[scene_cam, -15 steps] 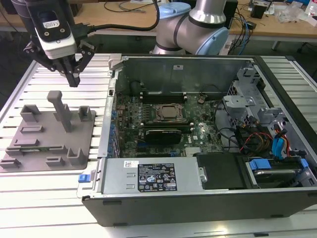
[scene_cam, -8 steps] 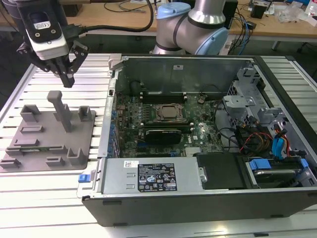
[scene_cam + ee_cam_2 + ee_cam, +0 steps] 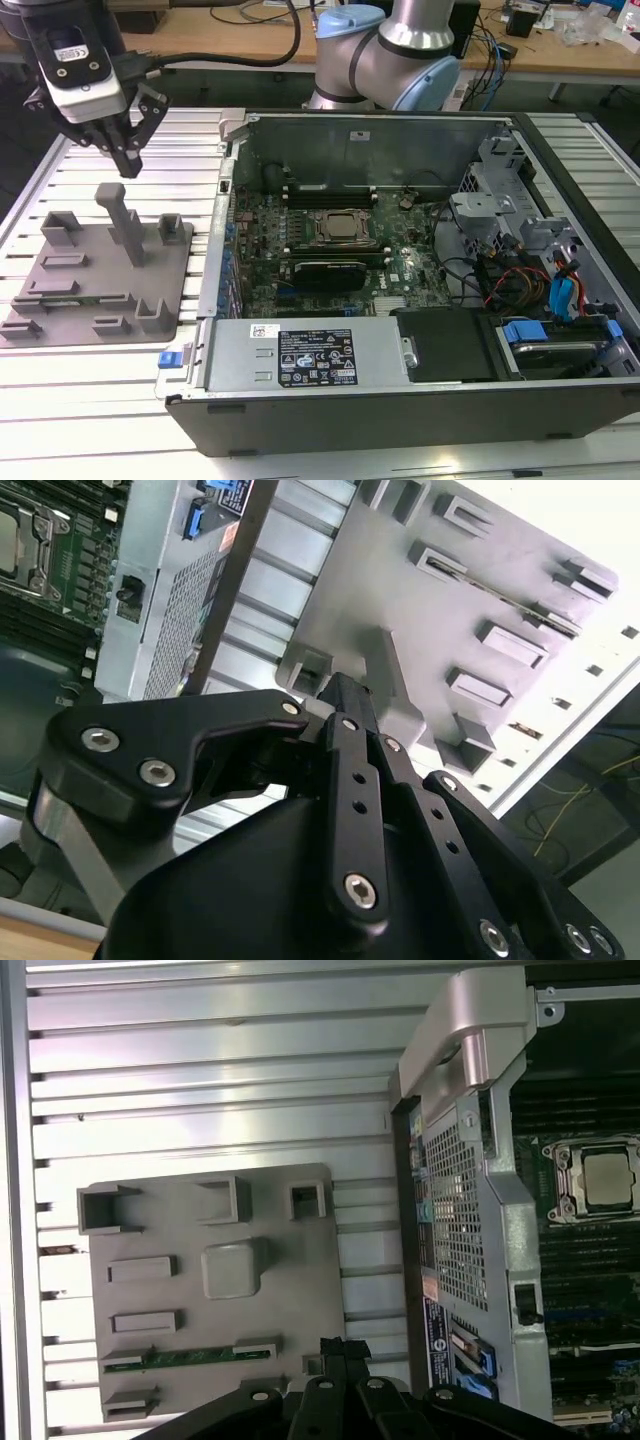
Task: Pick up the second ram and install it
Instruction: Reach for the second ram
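Green second ram [image 3: 190, 1357] in grey fixture [image 3: 300, 1270], gripper [image 3: 129, 163] above, apart

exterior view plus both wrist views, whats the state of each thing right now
gripper: shut, empty, over the grey holder tray
second ram: lying in a slot of the grey holder tray, not gripped
computer case: on its side, side panel off, motherboard exposed
processor: seated in its socket, no cooler on it
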{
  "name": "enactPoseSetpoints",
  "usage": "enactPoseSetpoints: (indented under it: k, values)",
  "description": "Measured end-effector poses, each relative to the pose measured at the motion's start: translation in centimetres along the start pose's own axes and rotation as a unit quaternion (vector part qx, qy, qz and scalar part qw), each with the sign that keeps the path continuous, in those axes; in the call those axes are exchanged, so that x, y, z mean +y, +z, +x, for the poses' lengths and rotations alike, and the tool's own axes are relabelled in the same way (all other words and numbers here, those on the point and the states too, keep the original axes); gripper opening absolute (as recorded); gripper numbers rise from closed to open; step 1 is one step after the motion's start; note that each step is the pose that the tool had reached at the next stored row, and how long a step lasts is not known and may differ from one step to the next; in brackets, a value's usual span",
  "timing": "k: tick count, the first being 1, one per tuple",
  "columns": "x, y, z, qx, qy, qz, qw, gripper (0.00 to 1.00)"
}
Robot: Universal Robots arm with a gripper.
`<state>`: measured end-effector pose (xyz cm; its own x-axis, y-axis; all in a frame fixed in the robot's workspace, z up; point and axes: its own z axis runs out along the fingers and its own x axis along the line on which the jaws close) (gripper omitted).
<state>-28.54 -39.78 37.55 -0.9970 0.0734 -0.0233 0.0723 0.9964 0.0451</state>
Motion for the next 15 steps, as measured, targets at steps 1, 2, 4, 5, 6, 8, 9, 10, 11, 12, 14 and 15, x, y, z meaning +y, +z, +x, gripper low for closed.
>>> enactPoseSetpoints:
  k: [1,2,4,5,6,8,9,10,11,12,14,15]
  values:
    - [-0.01,0.03,0.14,0.0,0.0,0.0,1.0,0.08]
    - [-0.03,0.05,0.29,0.0,0.0,0.0,1.0,0.08]
    - [-0.06,0.12,0.71,0.0,0.0,0.0,1.0,0.08]
    - [-0.07,0.14,0.84,0.0,0.0,0.0,1.0,0.08]
    - [-0.08,0.17,0.95,0.0,0.0,0.0,1.0,0.08]
    - [-0.11,0.26,1.41,0.0,0.0,0.0,1.0,0.08]
    - [-0.13,0.32,1.62,0.0,0.0,0.0,1.0,0.08]
    - [-0.15,0.36,1.83,0.0,0.0,0.0,1.0,0.08]
    - [-0.19,0.48,2.25,0.0,0.0,0.0,1.0,0.08]
    - [-0.21,0.56,2.51,0.0,0.0,0.0,1.0,0.08]
    - [-0.24,0.72,2.81,-0.0001,0.0,-0.0001,1.0,0.08]
    - [-0.26,0.87,3.01,-0.0001,0.0,-0.0001,1.0,0.08]
